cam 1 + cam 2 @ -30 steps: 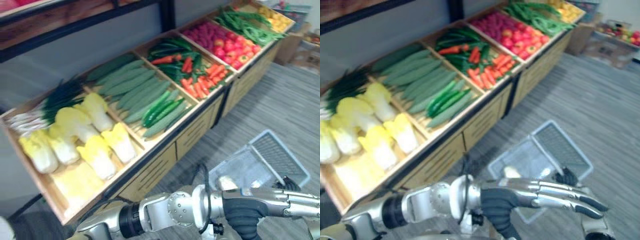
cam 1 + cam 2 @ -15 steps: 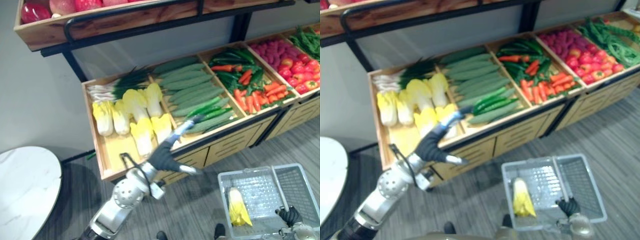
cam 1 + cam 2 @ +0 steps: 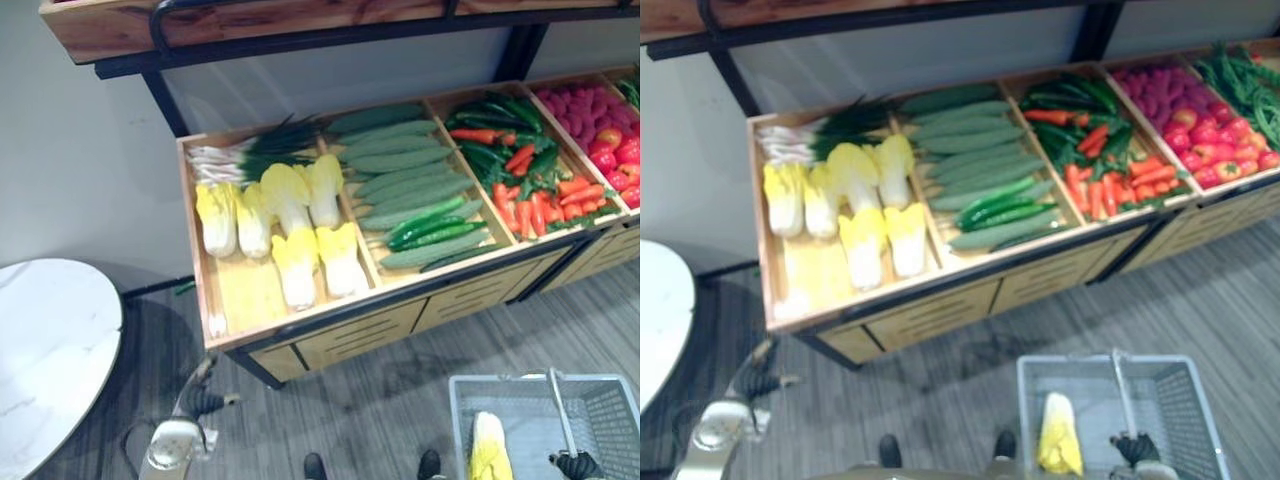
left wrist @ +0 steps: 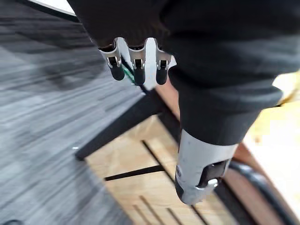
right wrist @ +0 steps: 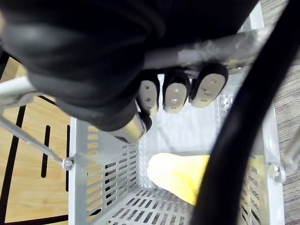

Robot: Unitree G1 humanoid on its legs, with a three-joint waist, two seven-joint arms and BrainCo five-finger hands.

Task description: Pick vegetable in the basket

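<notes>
My left hand [image 3: 204, 402] has dropped from the stand's [image 3: 350, 335] front edge to hang low by the floor, fingers [image 4: 136, 60] slack and empty; my right hand [image 5: 176, 96] stays clenched on the basket's [image 3: 500, 381] handle [image 3: 558, 410] (cabbage [image 3: 490, 452] lies inside, near its left wall); that pick looks finished.

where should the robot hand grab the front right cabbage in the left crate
Probably round the white lower half of the cabbage, from above and the front. It lies flat, white end toward the front edge of the crate; the yellow leaves look looser. The left robot hand holds nothing.
</notes>
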